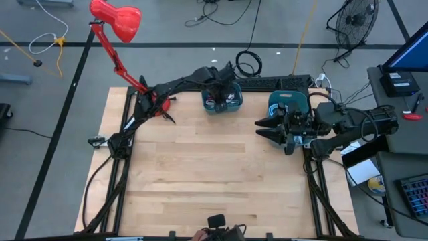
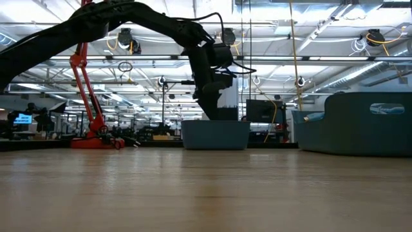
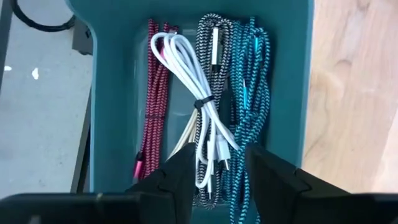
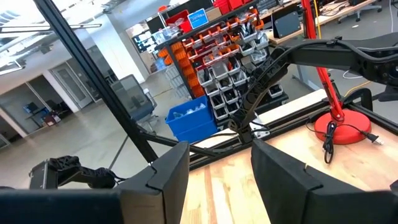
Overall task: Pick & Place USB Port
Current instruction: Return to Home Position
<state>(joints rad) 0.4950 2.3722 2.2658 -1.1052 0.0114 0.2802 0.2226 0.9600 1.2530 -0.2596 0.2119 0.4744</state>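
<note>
My left arm reaches out from its base in a long arch, elbow high. The wrist is bent down so the left gripper [image 3: 214, 175] points straight into the left bin [image 3: 106, 93]. Its two dark fingers are spread apart over one end of the cables, and I cannot tell whether the tips touch them.

The left bin is a smooth teal plastic tub with rounded corners and a thick rim. Four bundled cables lie side by side along its floor:
- The red cable [image 3: 155, 106] has a braided sleeve and lies against one long wall.
- The white cable [image 3: 180, 65] is smooth and glossy, cinched at its middle by a dark tie.
- The black-and-white cable [image 3: 214, 68] has a speckled weave.
- The blue cable [image 3: 254, 93] is also braided and lies against the opposite wall, the one with bare wood beyond it.

My right arm is folded back on itself well to the right of the left bin. Its forearm is level, and the right gripper [image 1: 269, 131] is aimed back toward the left bin's side with its fingers apart.

The right bin [image 1: 274, 100], of the same teal plastic, stands to the right of the left bin along the same back edge. A red lamp [image 1: 119, 19] with a jointed stalk and a rounded shade stands on the other side of the left bin.

The worktop [image 1: 200, 174] under the left bin is pale wood in long planks with visible grain, framed by dark rails.
</note>
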